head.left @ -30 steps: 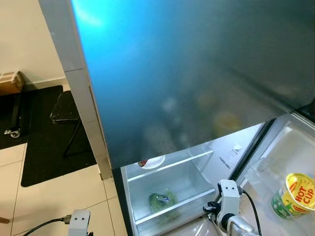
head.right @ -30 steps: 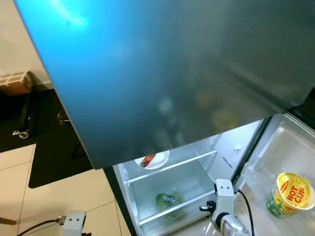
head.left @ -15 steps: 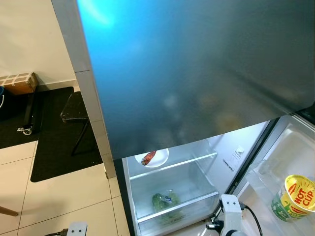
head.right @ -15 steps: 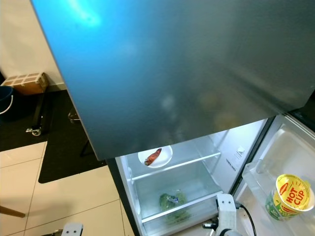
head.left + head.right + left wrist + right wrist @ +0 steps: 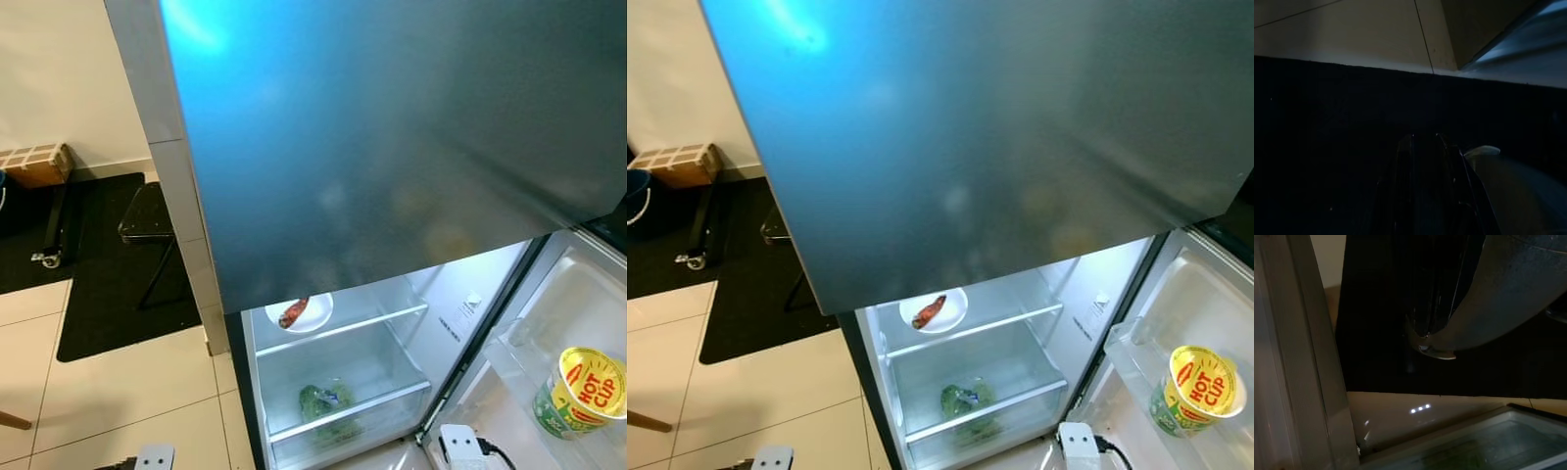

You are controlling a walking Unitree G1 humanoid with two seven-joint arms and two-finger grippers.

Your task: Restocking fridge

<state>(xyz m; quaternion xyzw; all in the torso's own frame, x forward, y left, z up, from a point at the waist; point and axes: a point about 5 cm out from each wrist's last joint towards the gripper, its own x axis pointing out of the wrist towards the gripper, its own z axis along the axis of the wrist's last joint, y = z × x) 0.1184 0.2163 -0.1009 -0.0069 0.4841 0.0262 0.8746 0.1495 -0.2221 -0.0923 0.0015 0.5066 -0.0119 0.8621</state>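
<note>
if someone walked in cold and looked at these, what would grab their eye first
The big dark fridge door with its blue glare fills the upper picture, shut above the lit, open lower compartment. Next comes the yellow noodle cup sitting in the open door's shelf on the right. Inside, a white plate with a reddish bit of food sits on the glass shelf, and a bag of greens lies in the drawer below.

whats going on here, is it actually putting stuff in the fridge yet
Not at this moment. The fridge's lower door is open, and neither arm is reaching in. Inside, a small plate with a reddish piece of food sits on the upper shelf, a bag of greens lies below it, and a Hot Cup noodle cup stands in the door bin.
</note>
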